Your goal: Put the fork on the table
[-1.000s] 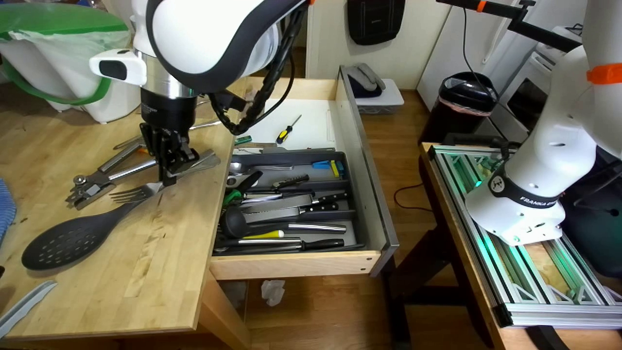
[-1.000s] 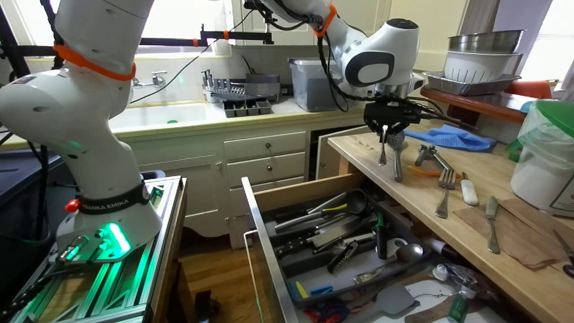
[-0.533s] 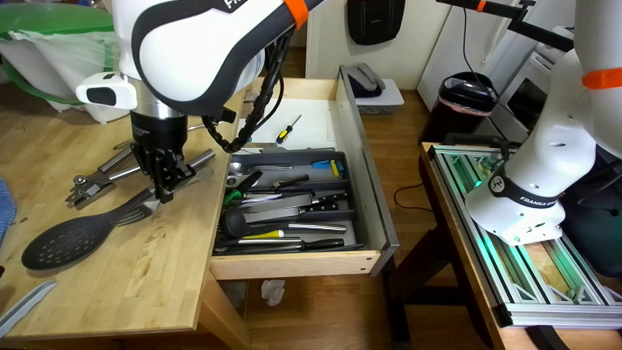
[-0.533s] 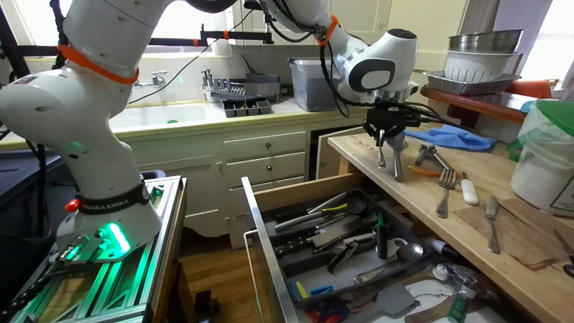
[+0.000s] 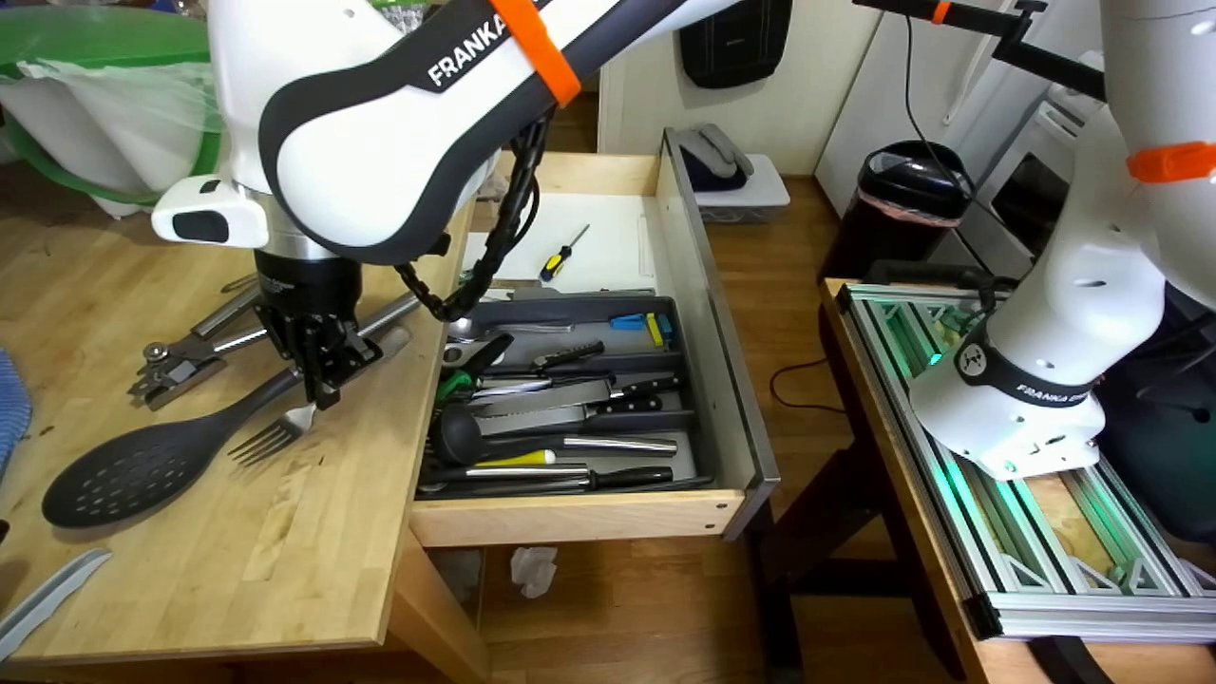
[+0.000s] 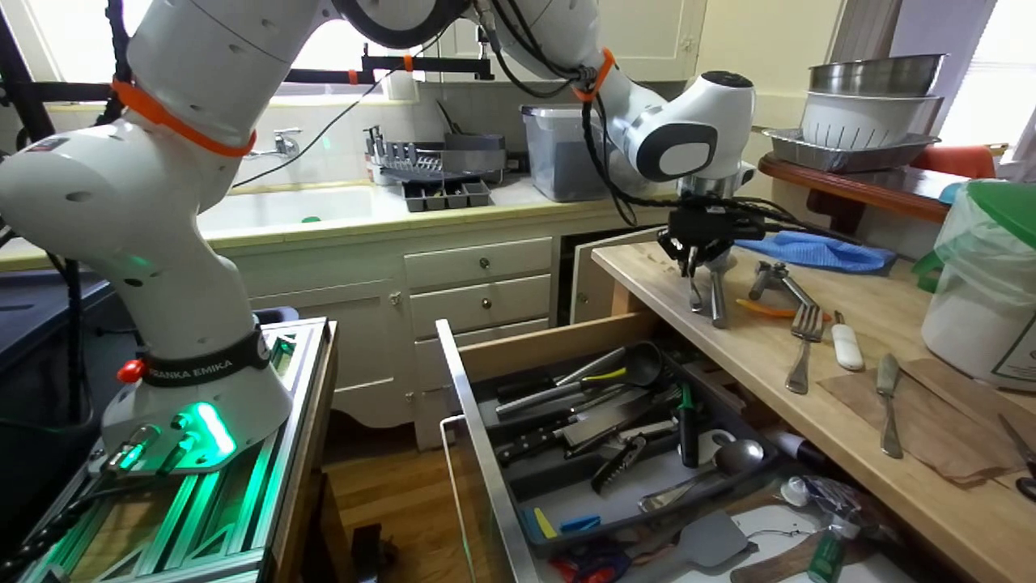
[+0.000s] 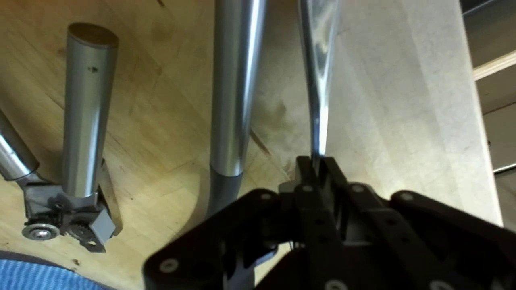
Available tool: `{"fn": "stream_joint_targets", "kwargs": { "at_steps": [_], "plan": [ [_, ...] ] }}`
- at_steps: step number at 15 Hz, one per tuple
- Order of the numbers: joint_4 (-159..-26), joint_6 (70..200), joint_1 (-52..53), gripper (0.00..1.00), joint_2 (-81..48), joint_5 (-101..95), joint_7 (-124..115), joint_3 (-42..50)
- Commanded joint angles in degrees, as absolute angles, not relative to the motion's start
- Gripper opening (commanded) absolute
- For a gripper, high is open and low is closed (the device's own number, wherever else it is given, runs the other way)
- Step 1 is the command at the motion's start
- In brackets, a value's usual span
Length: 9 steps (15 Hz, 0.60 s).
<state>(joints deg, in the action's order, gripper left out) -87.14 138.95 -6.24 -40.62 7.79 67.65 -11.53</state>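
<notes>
Pinching the fork (image 7: 321, 76) by its neck, the nearly closed pincer (image 7: 317, 162) is holding it roughly parallel to the spoon (image 7: 231, 108) over the tabletop (image 5: 285, 570), contact unclear.

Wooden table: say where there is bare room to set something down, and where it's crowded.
The table shows a bare patch between the black spoon, the pale blade and its edge by the drawer. It is crowded around the gripper, which holds the fork near the black spoon and can opener.
</notes>
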Motion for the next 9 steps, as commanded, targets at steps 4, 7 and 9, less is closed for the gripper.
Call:
{"fn": "stream_joint_targets", "kwargs": {
  "at_steps": [4,7,9],
  "plan": [
    [-83.96,140.33,-5.81,0.02,-43.72,6.52,71.16,-12.34],
    [-84.16,140.77,-5.64,0.12,-43.99,6.59,71.54,-12.40],
    [-84.13,141.15,-5.44,0.37,-44.12,6.38,71.26,-12.15]
  ]
}}
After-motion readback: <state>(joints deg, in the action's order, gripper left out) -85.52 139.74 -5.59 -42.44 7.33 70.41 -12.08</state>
